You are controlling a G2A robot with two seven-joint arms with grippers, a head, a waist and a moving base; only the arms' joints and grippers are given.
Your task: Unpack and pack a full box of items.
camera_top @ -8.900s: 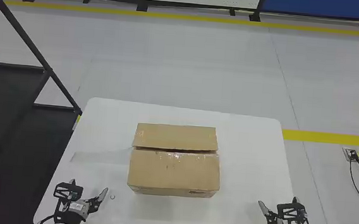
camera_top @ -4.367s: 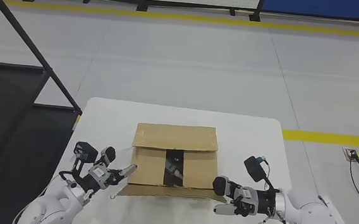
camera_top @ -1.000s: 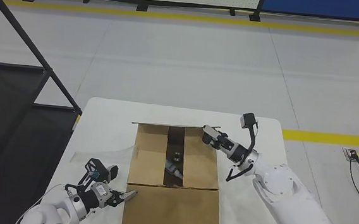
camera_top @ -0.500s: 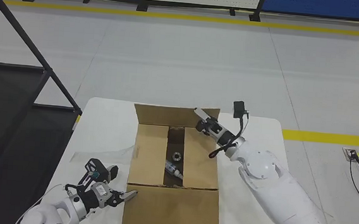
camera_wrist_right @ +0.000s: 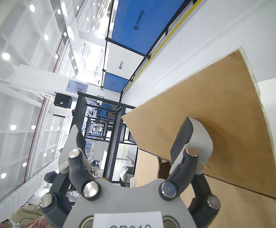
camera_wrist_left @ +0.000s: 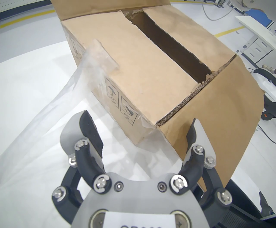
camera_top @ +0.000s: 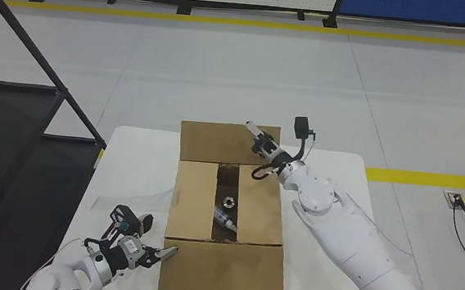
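Observation:
A brown cardboard box [camera_top: 191, 199] stands mid-table with its long flaps folded outward; the near flap [camera_top: 223, 267] hangs toward me and the far flap [camera_top: 216, 140] stands up at the back. Through the gap between the inner flaps I see a round metal part and a plastic bottle. My right gripper [camera_top: 255, 136] is open, one finger [camera_wrist_right: 189, 138] pressed against the far flap [camera_wrist_right: 204, 103]. My left gripper [camera_top: 161, 254] is open by the box's near left corner [camera_wrist_left: 157, 123], with nothing between its fingers.
A strip of clear tape [camera_wrist_left: 64, 95] hangs off the box's left side onto the white table [camera_top: 132, 170]. A black frame [camera_top: 48, 89] stands beyond the table's left edge. The table's right side has free room.
My right gripper has moved toward the back of the box and pushed the far flap up and outward. The left arm has moved a little across and up.

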